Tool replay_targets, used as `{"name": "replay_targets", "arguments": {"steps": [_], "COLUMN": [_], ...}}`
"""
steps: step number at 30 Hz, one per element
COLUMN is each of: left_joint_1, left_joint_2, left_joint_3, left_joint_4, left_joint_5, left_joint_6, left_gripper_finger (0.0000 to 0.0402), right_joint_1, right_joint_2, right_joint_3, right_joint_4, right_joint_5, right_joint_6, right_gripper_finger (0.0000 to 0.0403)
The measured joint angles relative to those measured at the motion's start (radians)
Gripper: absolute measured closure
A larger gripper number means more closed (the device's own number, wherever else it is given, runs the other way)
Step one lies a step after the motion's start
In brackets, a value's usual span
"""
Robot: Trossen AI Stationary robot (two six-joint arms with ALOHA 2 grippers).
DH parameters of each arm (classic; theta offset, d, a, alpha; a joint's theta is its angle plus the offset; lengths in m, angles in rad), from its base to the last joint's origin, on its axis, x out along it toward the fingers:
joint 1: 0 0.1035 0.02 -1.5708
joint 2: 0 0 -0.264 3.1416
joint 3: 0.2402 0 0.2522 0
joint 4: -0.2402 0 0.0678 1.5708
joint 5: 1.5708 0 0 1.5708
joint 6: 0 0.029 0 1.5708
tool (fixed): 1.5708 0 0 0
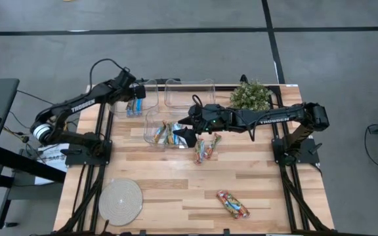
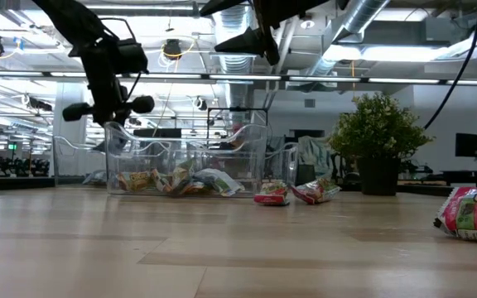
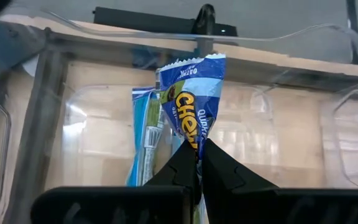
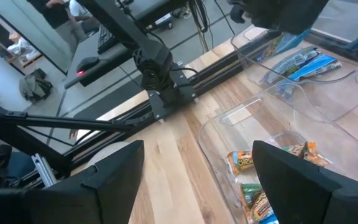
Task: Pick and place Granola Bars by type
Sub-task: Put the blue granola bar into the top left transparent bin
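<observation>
- While the left gripper (image 1: 135, 98) is hovering over the far-left bin (image 1: 148, 105), high view: release only once centred inside its walls.
- Left wrist: fingers are pinching the blue bar (image 3: 190, 99) by its end, more bars lying directly beneath; lower first.
- Right wrist: right gripper (image 4: 197, 171) is hanging spread, empty, above the mixed bin (image 4: 241, 124).

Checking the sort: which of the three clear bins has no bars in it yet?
The far bin beside the plant. The bin under the left pincer holds blue bars, and the nearer bin holds multicoloured ones.
</observation>
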Motion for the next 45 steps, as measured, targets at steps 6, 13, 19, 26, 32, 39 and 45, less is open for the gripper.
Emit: {"name": "replay_targets", "arguments": {"steps": [6, 13, 19, 26, 32, 39, 45], "left_joint_1": [0.018, 0.029, 0.029, 0.029, 0.030, 0.030, 0.030], "left_joint_2": [0.027, 0.039, 0.039, 0.039, 0.039, 0.038, 0.038], "left_joint_3": [0.000, 0.001, 0.001, 0.001, 0.001, 0.001, 0.001], "left_joint_4": [0.000, 0.007, 0.017, 0.019, 0.016, 0.016, 0.018], "left_joint_5": [-0.006, 0.001, 0.005, 0.029, 0.035, 0.037, 0.036], "left_joint_6": [-0.003, -0.024, -0.024, -0.024, -0.024, -0.024, -0.024], "left_gripper_finger": [0.0384, 0.0379, 0.0384, 0.0372, 0.0351, 0.0330, 0.0328], "right_joint_1": [-0.004, -0.005, -0.005, -0.005, -0.005, -0.005, -0.005], "right_joint_2": [0.000, 0.000, 0.000, 0.000, 0.000, 0.000, 0.000], "right_joint_3": [0.000, 0.000, 0.000, 0.000, 0.000, 0.000, 0.000], "right_joint_4": [0.000, 0.001, 0.001, 0.001, 0.000, 0.001, 0.000], "right_joint_5": [0.000, 0.000, 0.000, 0.000, 0.000, 0.000, 0.000], "right_joint_6": [0.000, 0.000, 0.000, 0.001, 0.001, 0.001, 0.001], "right_gripper_finger": [0.0109, 0.0109, 0.0109, 0.0109, 0.0109, 0.0109, 0.0109]}}
